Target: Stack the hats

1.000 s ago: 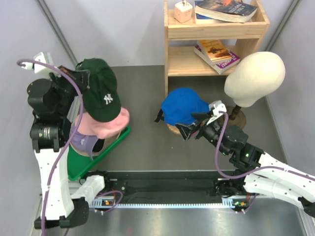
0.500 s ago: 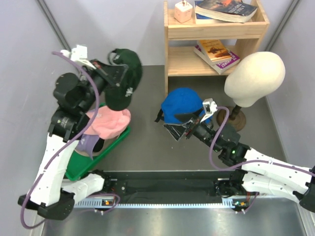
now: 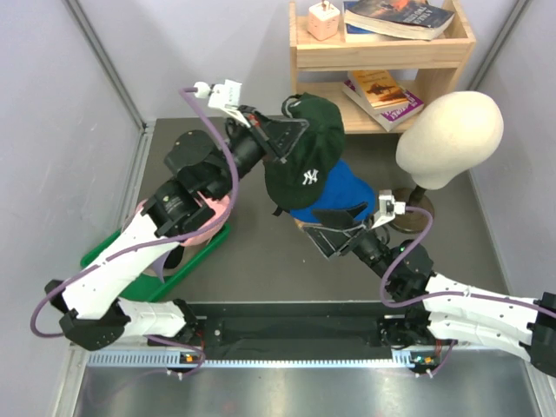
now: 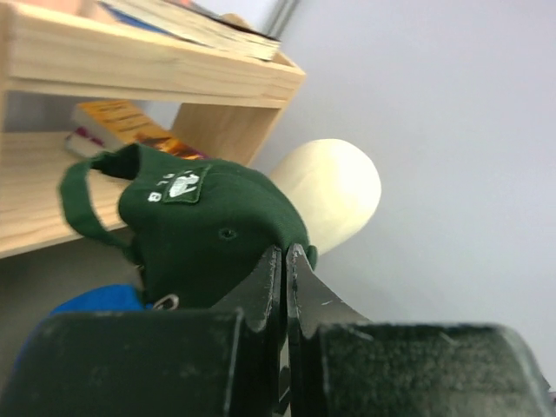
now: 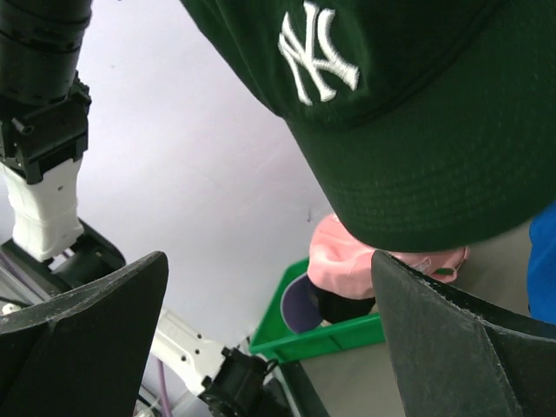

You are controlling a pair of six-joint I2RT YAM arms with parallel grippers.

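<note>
Grey table point(image 3: 252, 261): reaching in from its left edge, the left gripper point(image 3: 280, 142), clamped on the dark green cap point(image 3: 311, 156), holds it over the blue cap point(image 3: 347, 187) (mid-table, before the shelf point(image 3: 295, 87)). The right gripper point(image 3: 333, 228) gapes empty at the blue cap's near side.

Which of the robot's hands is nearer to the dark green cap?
Left. The left hand is shut on the dark green cap, holding it over the blue cap. The right hand is open, lower down at the blue cap's near edge.
</note>
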